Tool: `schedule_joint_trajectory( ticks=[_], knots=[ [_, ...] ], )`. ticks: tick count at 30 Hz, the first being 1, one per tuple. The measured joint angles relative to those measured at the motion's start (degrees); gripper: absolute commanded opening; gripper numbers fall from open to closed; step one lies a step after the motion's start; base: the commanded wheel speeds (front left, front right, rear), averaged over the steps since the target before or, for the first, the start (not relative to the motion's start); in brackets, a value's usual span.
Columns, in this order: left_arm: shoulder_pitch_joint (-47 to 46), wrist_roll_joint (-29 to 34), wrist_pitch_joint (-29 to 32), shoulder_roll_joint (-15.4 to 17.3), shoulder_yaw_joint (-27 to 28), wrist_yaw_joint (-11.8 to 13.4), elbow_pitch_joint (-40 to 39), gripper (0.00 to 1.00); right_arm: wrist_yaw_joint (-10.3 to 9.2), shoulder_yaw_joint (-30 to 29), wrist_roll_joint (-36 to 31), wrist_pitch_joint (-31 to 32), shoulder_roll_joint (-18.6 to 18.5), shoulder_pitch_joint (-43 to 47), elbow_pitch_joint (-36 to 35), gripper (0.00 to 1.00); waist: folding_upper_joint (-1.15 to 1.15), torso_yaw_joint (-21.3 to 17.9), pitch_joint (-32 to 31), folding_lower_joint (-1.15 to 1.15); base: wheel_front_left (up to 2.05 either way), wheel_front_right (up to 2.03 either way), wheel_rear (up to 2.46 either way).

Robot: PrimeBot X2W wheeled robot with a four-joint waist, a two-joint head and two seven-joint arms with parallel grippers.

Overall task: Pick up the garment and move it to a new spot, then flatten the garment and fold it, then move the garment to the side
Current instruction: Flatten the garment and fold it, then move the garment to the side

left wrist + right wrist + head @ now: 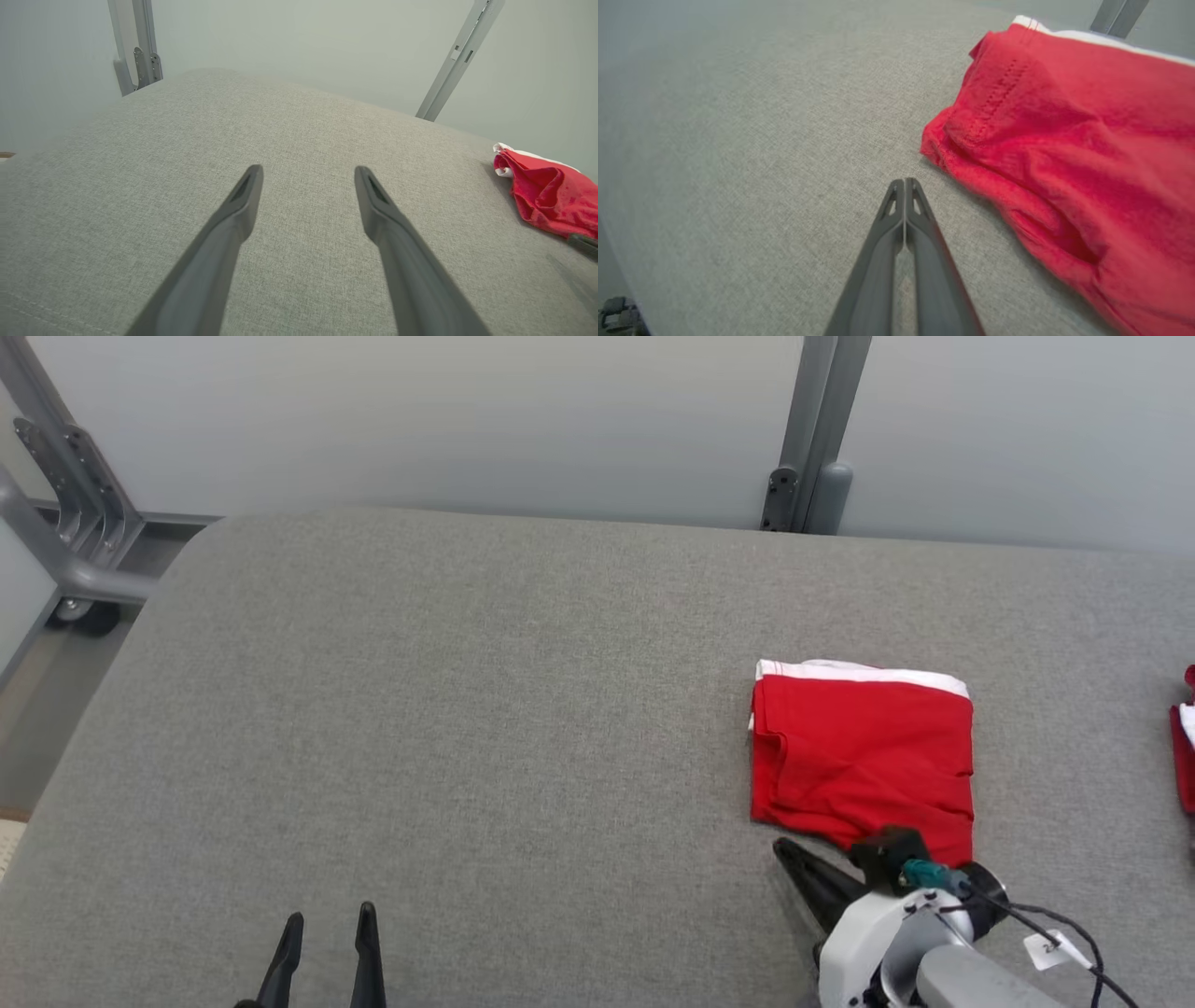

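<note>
My left jaws stand spread wide with nothing between them; their two dark fingers point(367, 957) poke up at the lower left of the head view, over bare grey fabric. In the left wrist view the same fingers point(224, 242) fan apart from the bottom edge, and the cloth-covered desk point(289, 130) shows plainly in the gap.

My right jaws are pressed together and pinch nothing. In the right wrist view their fingers point(920, 242) meet along one seam at the bottom centre. In the head view they point toward the upper left from the lower right, the tips lying low over the desk point(467, 709).

The garment point(864, 756), red with a white band along its far edge, lies folded into a neat block at the right middle of the head view. My right jaws' tips sit just below its near left corner, apart from it. The right wrist view shows the garment point(1064, 140) at the upper right, with a strip of grey between cloth and fingertips. In the left wrist view the garment point(546, 196) is at the far right edge.

Another red cloth point(1184, 747) peeks in at the right edge of the head view. A grey metal post point(822, 429) stands behind the desk, against a pale wall point(467, 411).
</note>
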Motion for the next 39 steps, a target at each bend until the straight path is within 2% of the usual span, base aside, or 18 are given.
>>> schedule_joint_trajectory(
  ticks=[2,7,13,14,15,17,24,32,39],
  knots=[
    [0.7,-0.2,0.0,0.0,0.6,0.4,-0.4,1.0,0.0,-3.4,0.1,0.0,-0.7,0.8,-3.7,0.0,0.0,-0.4,-1.0,0.0,0.0,0.0,0.0],
    [2.6,-0.2,0.0,0.0,2.2,0.7,-1.1,1.0,0.0,-18.7,-4.8,-0.1,-2.2,9.1,-15.5,0.0,0.0,-1.7,-3.4,0.0,0.0,0.0,0.0],
    [3.4,-0.2,0.0,0.0,3.9,1.0,-1.7,1.0,0.0,-34.9,-14.2,-0.1,0.1,20.9,-27.4,0.0,0.0,-3.8,-5.0,0.0,0.0,0.0,0.0],
    [3.4,-0.2,0.0,0.0,4.0,1.0,-1.7,1.0,0.0,-36.6,-15.4,-0.1,0.6,22.3,-28.5,0.07,0.0,-4.1,-5.2,0.0,0.0,0.0,0.0],
    [3.5,-0.1,0.0,0.0,4.2,1.0,-1.6,1.0,0.0,-38.1,-16.4,-0.1,1.0,23.4,-29.6,0.36,0.0,-4.4,-5.4,0.0,0.0,0.0,0.0],
    [3.5,0.1,0.0,0.0,4.7,0.9,-1.4,1.0,0.0,-41.3,-18.0,-0.1,2.3,25.3,-31.3,1.0,0.0,-4.9,-5.8,0.0,0.0,0.0,0.0],
    [3.4,0.8,0.0,0.0,5.9,-0.4,0.0,1.0,0.0,-48.5,-20.5,-0.1,6.3,29.9,-32.4,1.0,0.0,-5.4,-6.4,0.0,0.0,0.0,0.0],
    [3.3,1.3,0.0,0.0,6.7,-1.0,0.2,1.0,0.0,-49.6,-21.0,-0.1,7.9,31.0,-31.8,1.0,0.0,-5.5,-6.0,0.0,0.0,0.0,0.0],
    [2.7,1.4,0.0,0.0,5.9,-1.5,-0.3,1.0,0.0,-49.2,-18.4,-0.1,7.2,27.4,-31.7,1.0,0.0,-5.0,-5.0,0.0,0.0,0.0,0.0]
  ],
)
